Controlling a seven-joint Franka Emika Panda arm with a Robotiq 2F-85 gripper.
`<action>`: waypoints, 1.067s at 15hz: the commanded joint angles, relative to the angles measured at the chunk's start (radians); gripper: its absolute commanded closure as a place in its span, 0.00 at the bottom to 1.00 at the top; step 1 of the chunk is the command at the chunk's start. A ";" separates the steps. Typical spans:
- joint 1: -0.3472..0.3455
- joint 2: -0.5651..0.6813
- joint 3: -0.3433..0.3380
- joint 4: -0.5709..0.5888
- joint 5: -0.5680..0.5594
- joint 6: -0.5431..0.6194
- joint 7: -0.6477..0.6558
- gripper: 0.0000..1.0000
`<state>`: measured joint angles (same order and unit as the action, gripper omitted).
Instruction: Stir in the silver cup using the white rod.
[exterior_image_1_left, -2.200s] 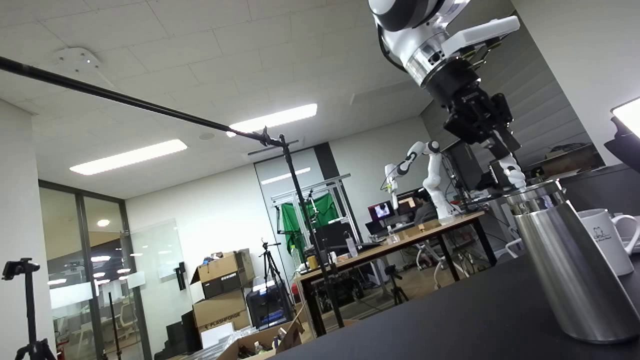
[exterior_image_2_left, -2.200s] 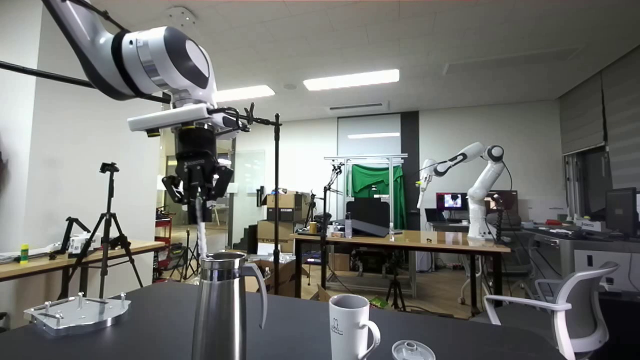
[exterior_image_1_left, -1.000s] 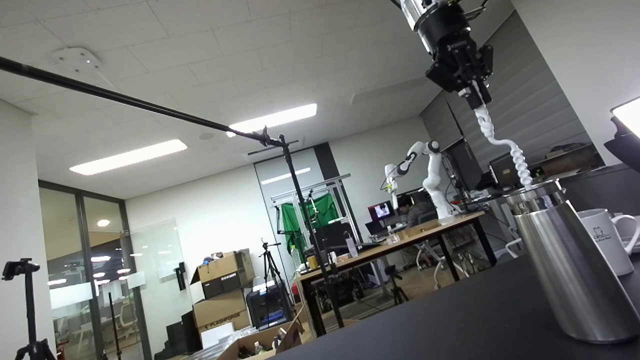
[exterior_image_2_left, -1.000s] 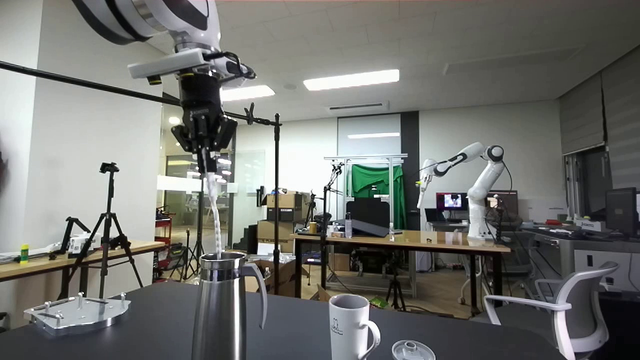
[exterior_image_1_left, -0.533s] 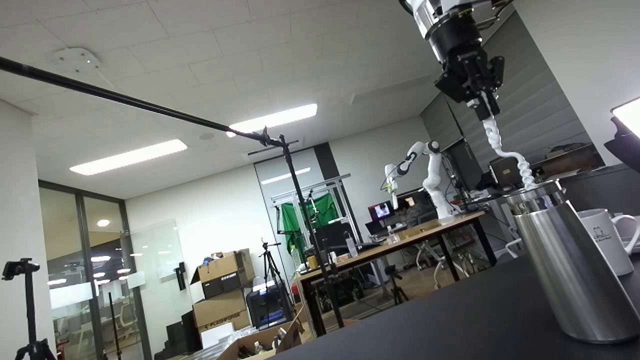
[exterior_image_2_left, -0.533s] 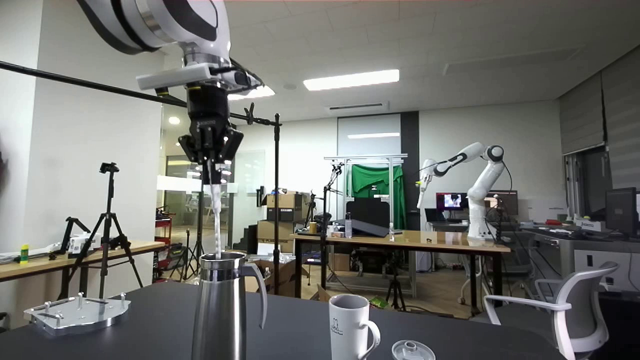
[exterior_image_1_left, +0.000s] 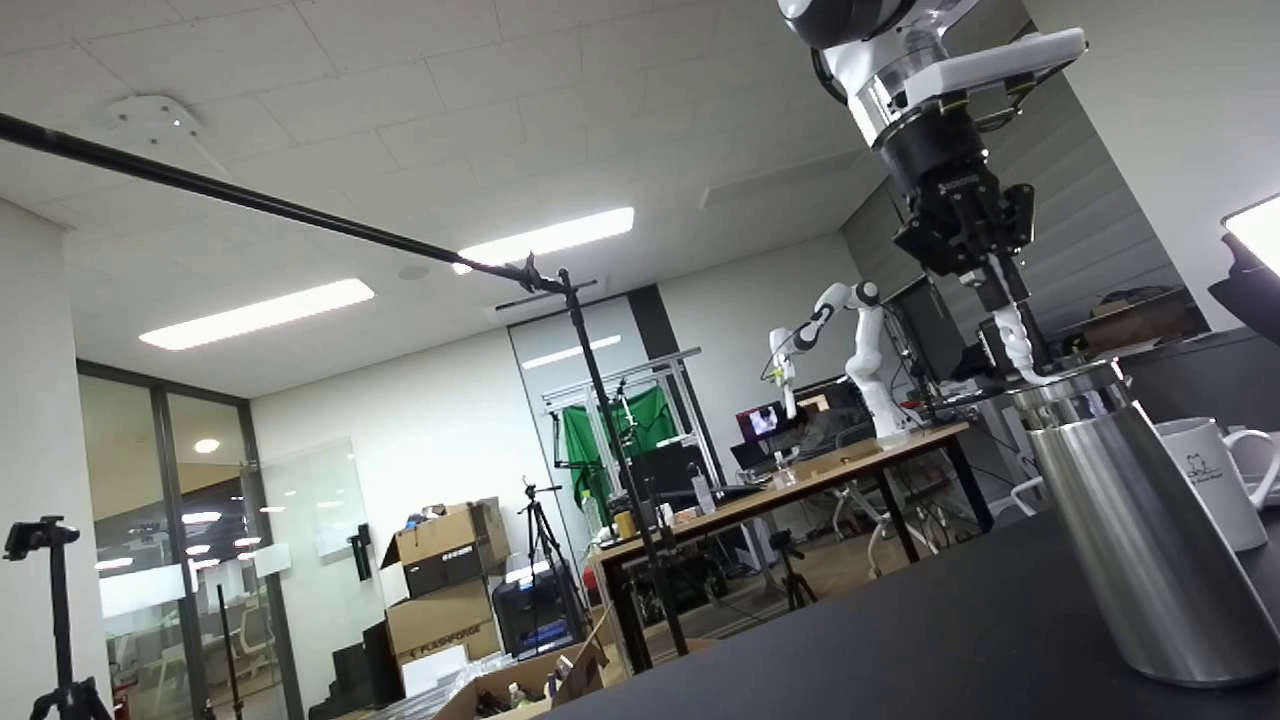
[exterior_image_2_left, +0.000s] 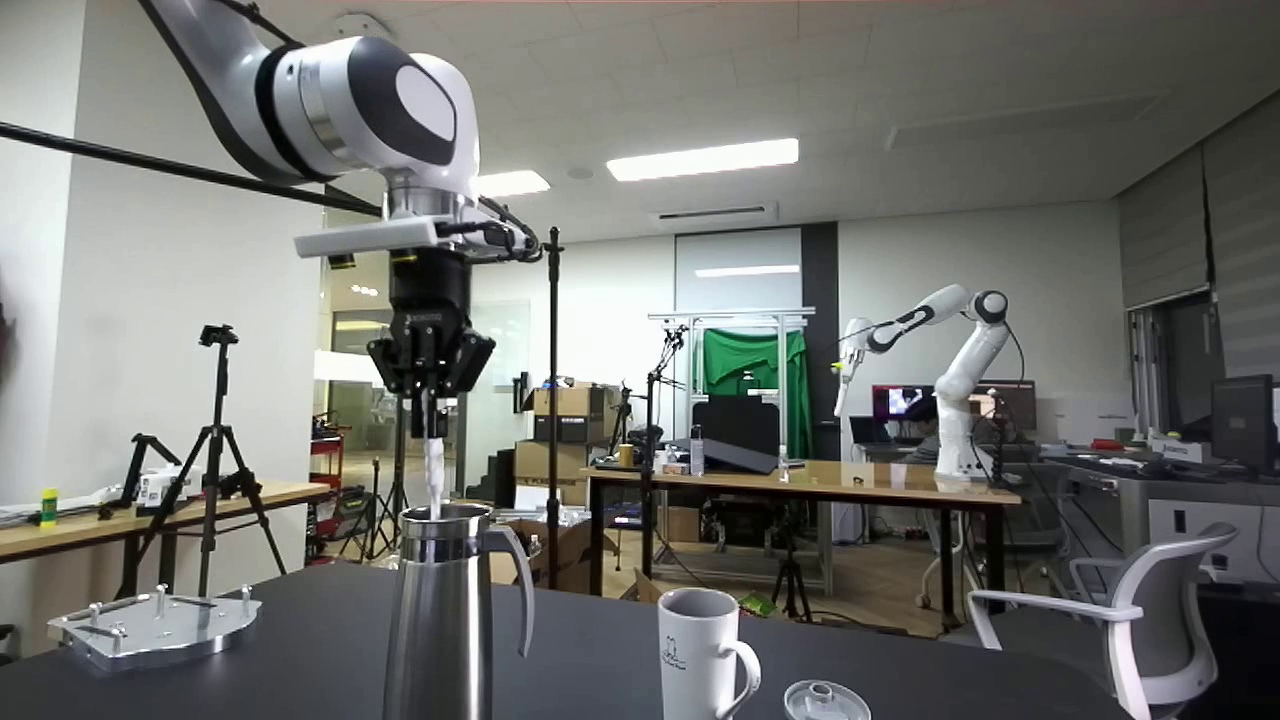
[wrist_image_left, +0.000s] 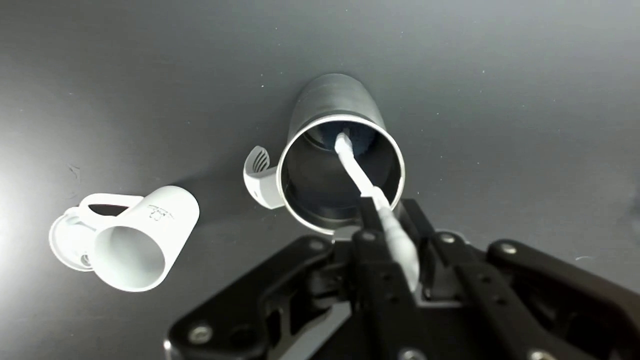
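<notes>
Across the table (wrist_image_left: 500, 75), wrist view: white mug (wrist_image_left: 162, 227) at left; metal jug (wrist_image_left: 337, 97); rightward, white rod (wrist_image_left: 391, 225), pinched in the jaws, lower end inside jug. Rod probably light, stiff, slick; hold near its top.

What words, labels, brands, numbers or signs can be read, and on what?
"FLASHFORGE", on a cardboard box.
"ROBOTIQ", probably, on the gripper; blurred.
Print on the dark box above: too small to read.
Marks on the white mug: too small to read.
No numbers legible.
</notes>
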<state>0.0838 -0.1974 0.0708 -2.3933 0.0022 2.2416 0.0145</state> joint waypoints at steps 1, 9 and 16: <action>0.001 -0.093 0.011 0.049 -0.025 -0.151 -0.009 0.96; -0.001 -0.208 0.004 0.028 0.001 -0.096 -0.009 0.96; -0.022 -0.017 -0.008 0.015 0.009 -0.026 0.011 0.96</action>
<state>0.0800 -0.2839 0.0574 -2.4180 0.0410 2.2639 -0.0014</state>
